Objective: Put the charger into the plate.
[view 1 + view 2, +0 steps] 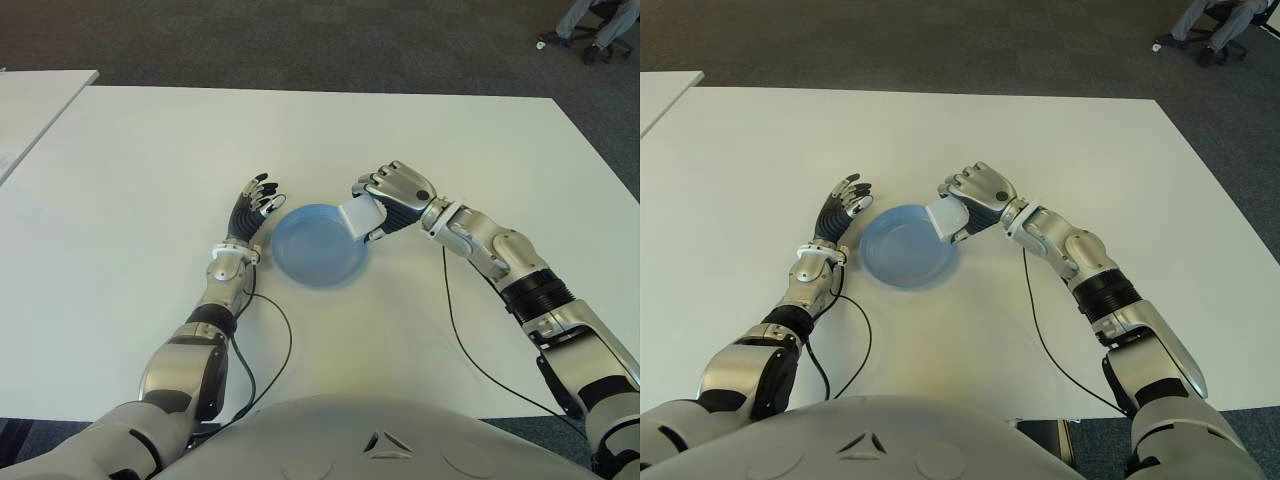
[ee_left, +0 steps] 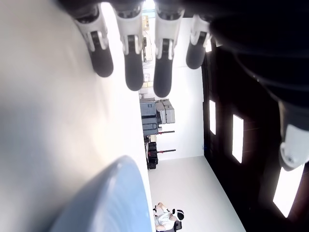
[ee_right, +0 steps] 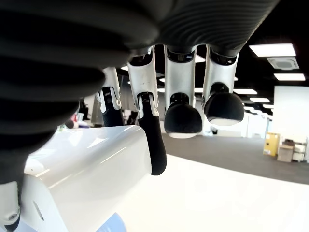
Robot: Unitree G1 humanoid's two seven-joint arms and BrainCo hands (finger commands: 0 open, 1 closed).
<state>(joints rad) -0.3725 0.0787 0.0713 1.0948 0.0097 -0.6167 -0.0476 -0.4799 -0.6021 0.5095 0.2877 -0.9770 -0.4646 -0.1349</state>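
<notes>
Right hand [image 1: 392,200]: fingers curled around the white boxy plastic charger [image 1: 361,216], over the right rim of the round blue plate [image 1: 318,246].
Left hand [image 1: 254,206]: fingers spread, holding nothing, just left of the plate.
Surface: white table [image 1: 140,180].

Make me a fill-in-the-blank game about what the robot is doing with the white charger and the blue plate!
1. The white charger is held in the robot's ____ robot hand.
2. The charger is above the rim of the ____ plate.
3. The left robot hand shows beside the plate with its fingers ____ and holds nothing.
4. The plate sits on a ____ table.

Missing words: right; blue; open; white
</notes>
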